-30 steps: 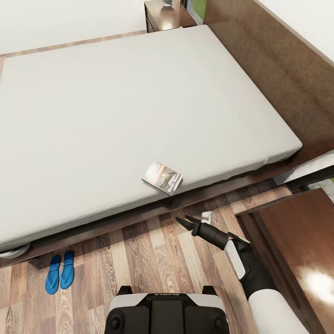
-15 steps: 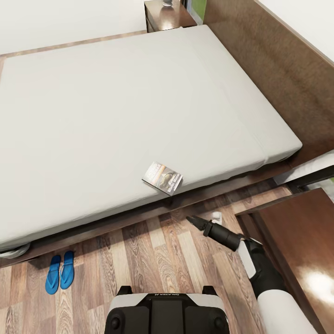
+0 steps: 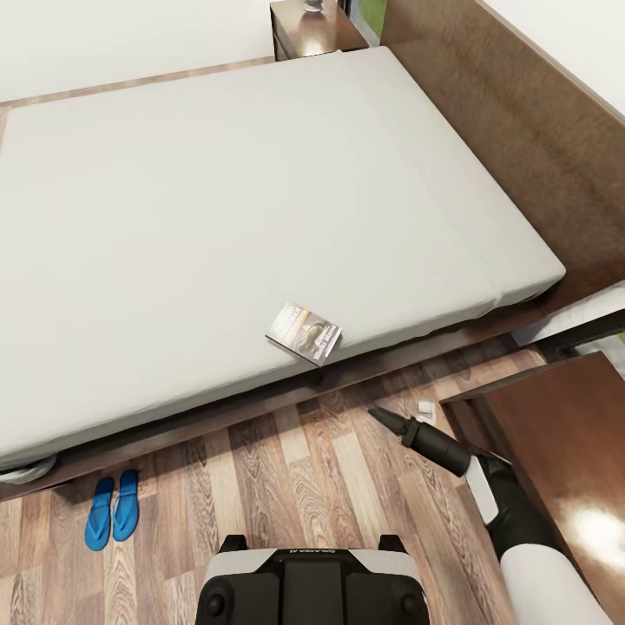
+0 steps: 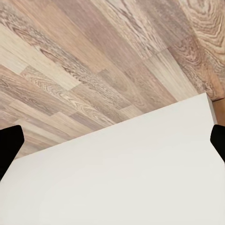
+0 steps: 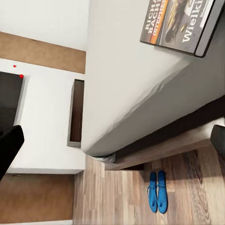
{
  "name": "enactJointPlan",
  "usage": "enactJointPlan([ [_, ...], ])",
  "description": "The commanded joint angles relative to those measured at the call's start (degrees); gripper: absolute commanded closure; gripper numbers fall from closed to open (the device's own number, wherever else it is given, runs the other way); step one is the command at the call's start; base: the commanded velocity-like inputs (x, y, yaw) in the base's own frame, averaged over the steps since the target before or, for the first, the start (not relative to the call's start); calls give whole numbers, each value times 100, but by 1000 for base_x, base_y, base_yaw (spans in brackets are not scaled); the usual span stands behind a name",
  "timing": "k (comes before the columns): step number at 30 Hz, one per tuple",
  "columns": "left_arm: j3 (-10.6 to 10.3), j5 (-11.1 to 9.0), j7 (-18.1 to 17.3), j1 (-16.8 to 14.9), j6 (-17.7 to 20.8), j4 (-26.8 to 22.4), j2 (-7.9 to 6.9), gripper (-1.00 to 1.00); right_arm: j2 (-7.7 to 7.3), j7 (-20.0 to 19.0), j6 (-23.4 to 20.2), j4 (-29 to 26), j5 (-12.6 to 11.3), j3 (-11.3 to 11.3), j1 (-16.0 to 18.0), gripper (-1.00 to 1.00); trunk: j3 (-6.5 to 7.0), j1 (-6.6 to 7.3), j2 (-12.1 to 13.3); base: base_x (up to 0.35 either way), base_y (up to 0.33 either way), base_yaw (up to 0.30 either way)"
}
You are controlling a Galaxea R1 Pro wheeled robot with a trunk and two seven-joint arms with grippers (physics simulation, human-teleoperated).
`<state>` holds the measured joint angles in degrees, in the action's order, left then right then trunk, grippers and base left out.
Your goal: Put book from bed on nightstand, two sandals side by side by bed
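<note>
Sandals (image 3: 113, 509) sit on the floor (image 3: 286, 469) just off the bed (image 3: 226, 226) frame's near edge, toward its left corner, touching along their length, toes pointing away from the bed; the right wrist view has them too (image 5: 158, 192), paired the same way. That reads as the sandal half of the task already met, so no reason to touch them. Book (image 3: 304, 332) lies flat, cover up, at the mattress's near edge, one corner about at or slightly over the lip; that puts it in easy reach from the floor side, and the edge gives a finger a way under the thin cover. Right wrist view shows the cover lettering (image 5: 180, 26) close by, but cut off in the upper right corner, so that camera is not lined up with it. Right gripper (image 3: 388, 420) hangs over the floor, above the mattress level, between the book and the near nightstand (image 3: 564, 451); tips are spread wide apart, nothing held. Left gripper: its wrist view gives two dark fingertips (image 4: 9, 145) at opposite frame edges, so it's spread wide, empty, over a white surface and floor planks. The near nightstand at far right looks like the shortest drop-off; a second one (image 3: 314, 28) sits past the bed's far corner. Judgement: book step not started; the right arm needs to move to the book.
</note>
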<state>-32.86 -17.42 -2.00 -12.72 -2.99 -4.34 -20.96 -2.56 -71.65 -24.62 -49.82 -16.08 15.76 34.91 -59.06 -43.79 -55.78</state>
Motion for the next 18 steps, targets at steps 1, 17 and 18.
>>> enactJointPlan([
  [1, -46, -60, -20, -2, -14, 3, -3, -100, -43, -87, -52, 97, -25, 74, 5, -100, -2, -1, -3, 0, 0, 0],
  [17, -30, -68, 354, -2, 8, 133, -5, -100, -129, -221, -18, 265, -27, 195, 12, -100, -2, -1, -3, 0, 0, 0],
  [18, -30, -68, 400, -2, 15, 165, -5, -100, -127, -223, -16, 266, -27, 195, 11, -100, -2, -1, -3, 0, 0, 0],
])
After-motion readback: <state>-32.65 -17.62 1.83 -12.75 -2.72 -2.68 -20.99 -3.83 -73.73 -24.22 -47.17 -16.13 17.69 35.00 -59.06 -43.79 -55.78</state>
